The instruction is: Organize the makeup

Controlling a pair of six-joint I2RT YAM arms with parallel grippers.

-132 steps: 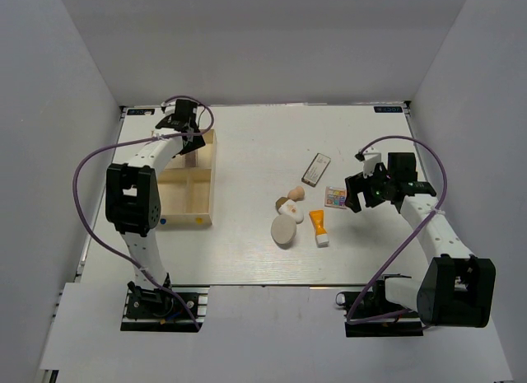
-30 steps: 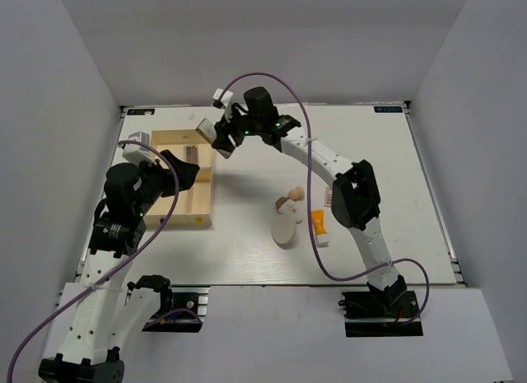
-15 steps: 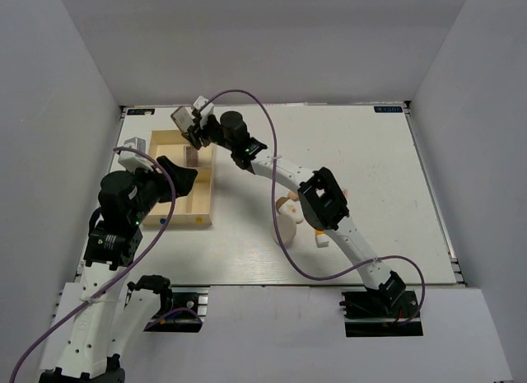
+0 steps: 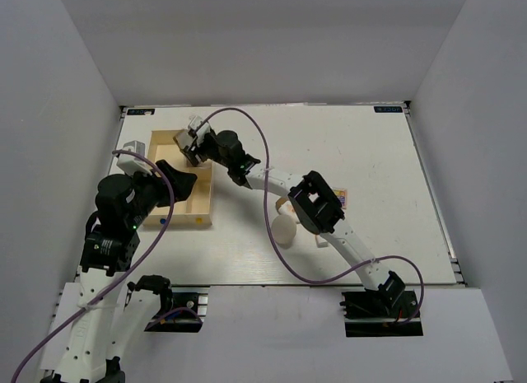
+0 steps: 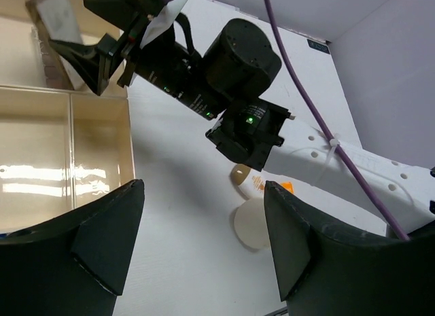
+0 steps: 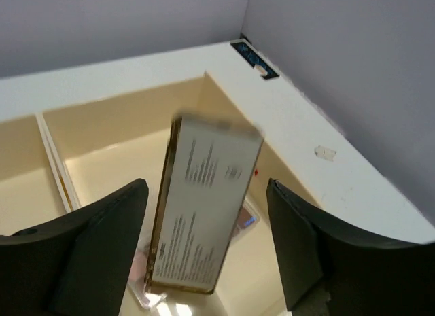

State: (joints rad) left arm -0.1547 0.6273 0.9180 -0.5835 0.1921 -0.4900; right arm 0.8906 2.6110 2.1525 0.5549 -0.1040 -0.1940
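Right wrist view: right end effector [image 6: 205,187] just spread apart; slim case [image 6: 204,227] loose, blurred, probably dropping into tray [image 6: 109,153]. Left end effector [image 5: 204,187] apart, empty. One more nearly stowed; compact [image 4: 283,230] waits on counter [image 4: 370,152].

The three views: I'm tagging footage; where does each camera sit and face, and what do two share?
Top external: above, behind the bases, looking down on the white table; both arms show.
Left wrist: on the left arm, facing the right arm; open left gripper frames it.
Right wrist: looks down into the light wooden compartment tray; open right gripper around a slim rectangular case.
Shared: both wrist views show tray and case.
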